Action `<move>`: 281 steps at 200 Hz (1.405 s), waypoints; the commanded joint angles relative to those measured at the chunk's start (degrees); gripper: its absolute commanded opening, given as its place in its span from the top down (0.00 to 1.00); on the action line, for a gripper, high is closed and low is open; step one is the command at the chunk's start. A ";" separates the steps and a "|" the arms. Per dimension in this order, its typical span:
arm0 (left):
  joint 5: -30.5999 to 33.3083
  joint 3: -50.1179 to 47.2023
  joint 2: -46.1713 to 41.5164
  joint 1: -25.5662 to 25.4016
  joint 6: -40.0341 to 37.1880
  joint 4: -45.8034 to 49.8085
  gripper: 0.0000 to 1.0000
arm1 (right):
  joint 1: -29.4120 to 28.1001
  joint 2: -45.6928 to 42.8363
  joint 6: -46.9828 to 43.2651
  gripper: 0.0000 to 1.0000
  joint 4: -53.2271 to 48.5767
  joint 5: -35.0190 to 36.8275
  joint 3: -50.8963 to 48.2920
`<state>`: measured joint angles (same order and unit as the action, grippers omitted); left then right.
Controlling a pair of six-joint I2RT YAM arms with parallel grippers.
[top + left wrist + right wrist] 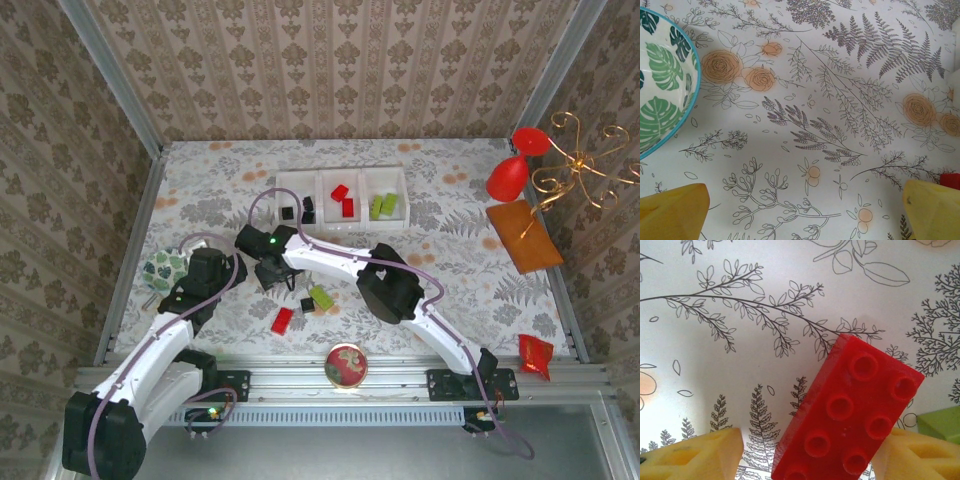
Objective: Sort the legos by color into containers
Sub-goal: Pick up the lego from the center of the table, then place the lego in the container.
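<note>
The white three-part container (340, 177) stands at the back, with black legos (288, 213) in its left compartment, red ones (344, 200) in the middle and green ones (384, 207) on the right. Loose on the cloth lie a red lego (283, 320), a black one (307, 304) and a green one (321, 297). My right gripper (274, 285) is open with its jaws either side of the red lego (850, 410). The right fingertip (910, 455) is at the brick's edge and a gap remains on the left. My left gripper (805, 215) hangs open over bare cloth.
A leaf-patterned bowl (163, 268) sits just left of the left gripper. A round red dish (347, 365) rests on the front rail. At the right stand a red goblet (515, 165), a gold wire ornament (580, 165), an orange pad (524, 235) and a red packet (535, 355).
</note>
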<state>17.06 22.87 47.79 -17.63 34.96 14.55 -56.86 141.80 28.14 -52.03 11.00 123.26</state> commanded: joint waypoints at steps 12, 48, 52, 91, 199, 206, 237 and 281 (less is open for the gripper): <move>-0.35 -0.29 0.29 0.49 1.16 -0.15 0.00 | 0.61 4.36 -0.89 0.47 0.17 5.77 1.45; -0.36 -0.02 0.15 0.62 1.06 0.09 0.00 | 0.70 3.21 -0.89 0.64 -0.18 6.11 1.24; -0.33 -0.02 0.20 0.59 1.07 0.19 0.00 | 0.70 2.95 -0.92 0.65 -0.19 6.09 1.12; -0.18 0.57 -0.48 0.73 0.99 1.07 0.00 | 0.87 -2.13 -1.16 0.70 1.22 5.33 -2.44; 0.47 0.65 -3.58 0.92 1.60 2.43 0.00 | 4.04 -19.70 -1.33 0.74 5.69 8.75 -16.68; 0.43 0.65 -3.67 0.96 1.60 2.44 0.00 | 4.49 -20.65 -1.50 0.74 5.93 9.06 -17.48; -0.17 0.86 -3.67 0.93 1.69 2.43 0.00 | 6.98 -24.80 -1.69 0.75 6.41 11.29 -20.70; -1.01 1.16 -3.58 0.93 1.65 2.33 0.00 | 12.65 -28.56 -2.38 0.75 6.59 13.95 -24.10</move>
<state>16.80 22.87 44.88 -17.15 35.00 15.53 -47.37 116.27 26.72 -45.30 21.15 100.53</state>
